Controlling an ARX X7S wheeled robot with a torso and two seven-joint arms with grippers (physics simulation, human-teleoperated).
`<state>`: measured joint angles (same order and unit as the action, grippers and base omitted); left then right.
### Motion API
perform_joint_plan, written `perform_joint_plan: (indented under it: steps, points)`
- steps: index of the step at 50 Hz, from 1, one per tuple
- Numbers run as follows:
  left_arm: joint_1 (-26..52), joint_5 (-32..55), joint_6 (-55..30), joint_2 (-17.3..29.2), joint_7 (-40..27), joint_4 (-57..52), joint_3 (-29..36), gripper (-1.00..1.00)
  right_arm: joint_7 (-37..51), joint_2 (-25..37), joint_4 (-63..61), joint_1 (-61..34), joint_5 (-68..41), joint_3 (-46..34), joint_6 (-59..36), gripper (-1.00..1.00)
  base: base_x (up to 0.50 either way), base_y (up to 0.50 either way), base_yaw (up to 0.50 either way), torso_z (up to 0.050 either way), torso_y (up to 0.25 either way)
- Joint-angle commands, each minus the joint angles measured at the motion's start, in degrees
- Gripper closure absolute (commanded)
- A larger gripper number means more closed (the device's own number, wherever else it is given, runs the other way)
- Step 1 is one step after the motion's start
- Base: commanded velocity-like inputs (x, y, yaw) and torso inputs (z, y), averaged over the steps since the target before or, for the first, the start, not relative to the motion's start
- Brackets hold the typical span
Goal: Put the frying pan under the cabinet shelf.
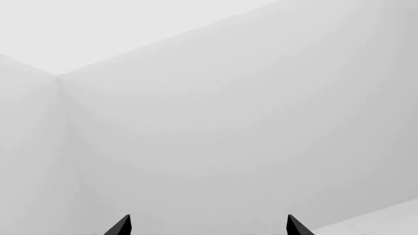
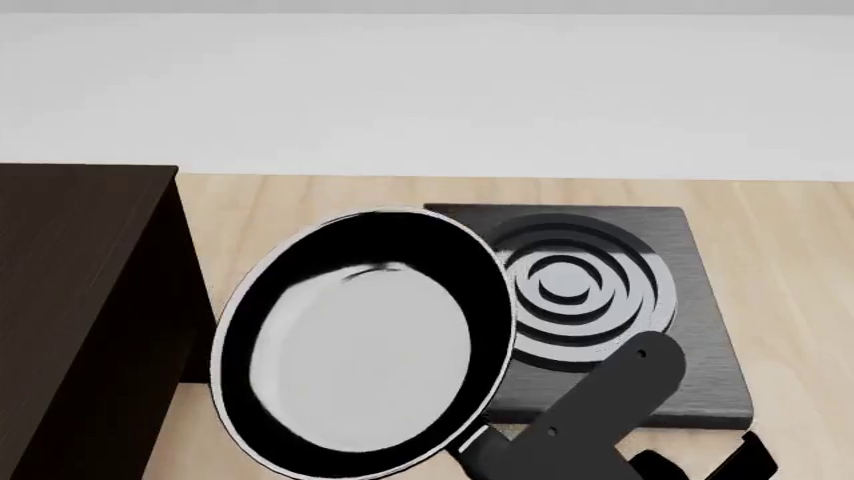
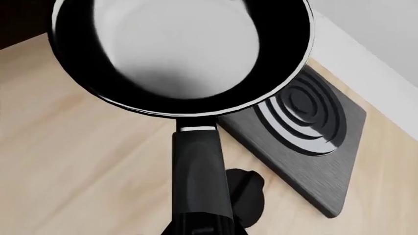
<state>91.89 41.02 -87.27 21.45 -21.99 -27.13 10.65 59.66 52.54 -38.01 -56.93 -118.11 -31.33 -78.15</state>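
Observation:
The frying pan [image 2: 360, 350] is round and black with a thin pale rim and a glossy grey inside. It hangs tilted above the wooden table, between the cabinet shelf [image 2: 80, 320] on the left and the square ringed plate on the right. In the right wrist view the pan [image 3: 176, 49] fills the top, and its long black handle [image 3: 199, 171] runs down into my right gripper [image 3: 199, 229], which is shut on it. The cabinet shows there as a dark corner [image 3: 19, 19]. My left gripper [image 1: 209, 230] is open and empty, facing bare white walls.
A square black plate with concentric rings [image 2: 587, 290] lies on the table just right of the pan, and shows in the right wrist view [image 3: 307, 127]. The light wooden tabletop [image 2: 787, 300] meets a white wall [image 2: 427, 100] behind.

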Motion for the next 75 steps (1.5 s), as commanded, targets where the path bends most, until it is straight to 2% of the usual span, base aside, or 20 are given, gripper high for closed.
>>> perform_joint_plan:
  steps: [1,20,46,60,75]
  points:
    - [-0.6,1.3,0.5,0.7,-1.0,0.0,-0.1,-1.0,-2.7,-1.1,1.0,0.5,5.1,0.6,-1.5,1.0,0.0,0.0,0.0,0.0,0.0]
    - [-1.5,3.3,1.1,1.7,-2.4,-0.2,-0.5,-1.0,-7.4,-4.0,2.4,3.9,11.4,-0.4,-1.8,1.0,0.0,0.0,0.0,0.001,0.001]
    - [-2.3,5.5,1.9,3.4,-4.3,-1.1,-0.5,-1.0,-22.0,-6.2,4.8,11.6,27.9,-0.5,0.6,1.0,0.0,0.0,0.0,0.001,0.002]
    - [-2.2,6.2,2.6,3.8,-4.9,-0.7,0.1,-1.0,-29.5,-8.5,7.5,13.9,36.8,-3.8,3.3,1.0,0.0,0.0,0.0,0.001,0.001]
    - [-1.5,8.3,1.7,4.1,-6.2,-1.1,-1.0,-1.0,-33.4,-12.1,10.6,12.0,41.0,-8.4,2.9,1.0,0.0,0.0,0.0,0.0,0.001]
